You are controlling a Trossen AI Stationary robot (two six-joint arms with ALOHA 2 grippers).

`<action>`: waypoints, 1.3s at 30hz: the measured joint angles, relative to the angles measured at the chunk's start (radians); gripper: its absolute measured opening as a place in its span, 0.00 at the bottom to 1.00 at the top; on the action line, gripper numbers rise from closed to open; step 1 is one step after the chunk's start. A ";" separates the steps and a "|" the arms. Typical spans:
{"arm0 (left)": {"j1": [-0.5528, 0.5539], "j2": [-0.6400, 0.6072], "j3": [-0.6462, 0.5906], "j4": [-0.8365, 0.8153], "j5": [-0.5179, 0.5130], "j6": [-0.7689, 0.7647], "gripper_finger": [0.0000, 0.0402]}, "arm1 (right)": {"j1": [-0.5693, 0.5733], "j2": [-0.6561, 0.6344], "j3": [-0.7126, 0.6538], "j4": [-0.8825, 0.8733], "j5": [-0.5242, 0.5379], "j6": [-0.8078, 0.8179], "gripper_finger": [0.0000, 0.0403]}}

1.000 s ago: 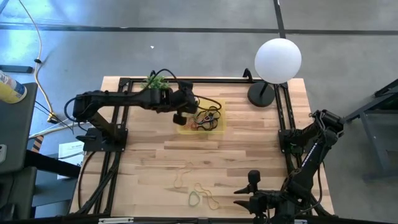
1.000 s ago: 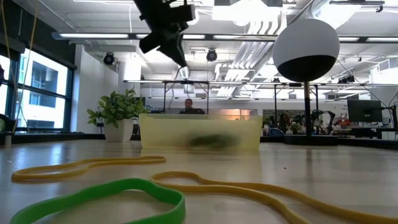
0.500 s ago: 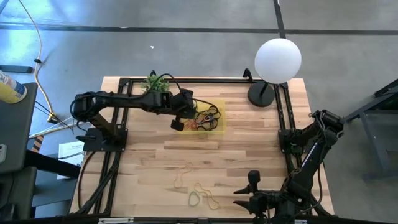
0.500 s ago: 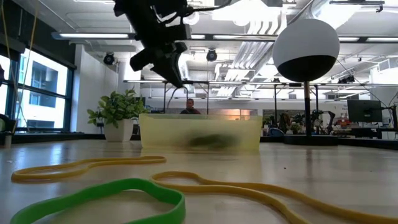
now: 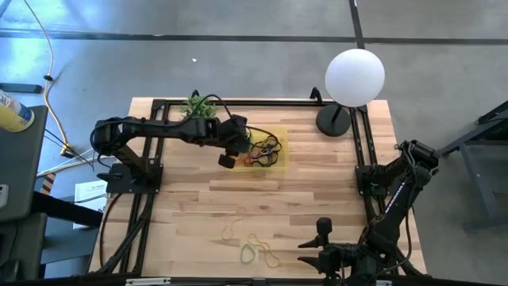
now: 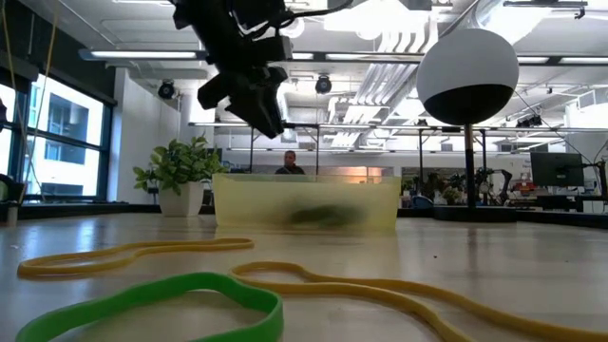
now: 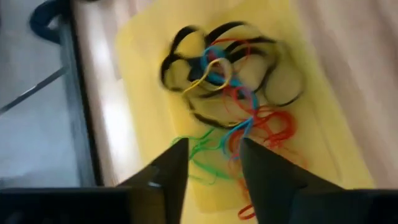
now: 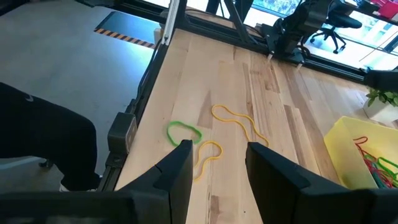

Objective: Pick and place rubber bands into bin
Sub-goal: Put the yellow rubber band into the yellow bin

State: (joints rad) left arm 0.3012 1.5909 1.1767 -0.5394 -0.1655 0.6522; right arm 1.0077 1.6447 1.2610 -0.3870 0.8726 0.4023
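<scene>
Over the left edge of the shallow translucent yellow rectangular plastic bin [image 5: 277,137], near the tabletop's [image 5: 317,191] far edge, the left end effector [image 5: 227,161] hangs with its dark fingers [image 7: 168,171] spread and nothing between them. Inside the bin lies a tangle of thin black, red, green and yellow rubber bands [image 7: 233,109]. More loose yellow and green rubber bands [image 5: 252,246] lie near the front edge. At the front right corner waits the right end effector [image 8: 214,163], fingers apart.

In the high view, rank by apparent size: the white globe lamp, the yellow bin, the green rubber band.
1. White globe lamp, though it stands nearer the camera.
2. Yellow bin.
3. Green rubber band.
</scene>
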 joint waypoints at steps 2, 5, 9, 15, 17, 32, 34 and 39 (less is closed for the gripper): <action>-0.001 0.000 0.000 -0.010 0.081 0.008 0.39 | 0.000 0.000 0.000 0.000 0.000 0.000 0.35; -0.025 0.000 0.000 -0.054 0.210 -0.005 0.44 | -0.004 0.000 0.000 0.000 0.000 0.000 0.35; -0.125 0.000 0.000 -0.161 0.225 -0.059 0.46 | -0.026 0.006 0.000 -0.010 -0.007 0.007 0.35; -0.363 0.000 -0.001 -0.248 0.083 -0.262 0.46 | -0.094 0.064 0.001 -0.033 -0.013 -0.013 0.35; -0.443 0.000 -0.006 -0.239 0.042 -0.352 0.46 | -0.122 0.084 0.000 -0.055 -0.019 -0.004 0.35; -0.677 0.042 -0.159 0.001 -0.114 -1.035 0.46 | -0.305 0.145 0.000 -0.134 -0.096 0.025 0.35; -0.674 0.069 -0.158 0.023 -0.108 -1.063 0.46 | -0.309 0.145 0.000 -0.143 -0.096 0.031 0.35; -0.645 0.146 -0.157 0.079 -0.046 -1.069 0.46 | -0.300 0.170 0.000 -0.155 -0.092 0.039 0.35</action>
State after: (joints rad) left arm -0.3437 1.7372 1.0195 -0.4604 -0.2111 -0.4168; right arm 0.7081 1.8144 1.2613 -0.5423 0.7811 0.4408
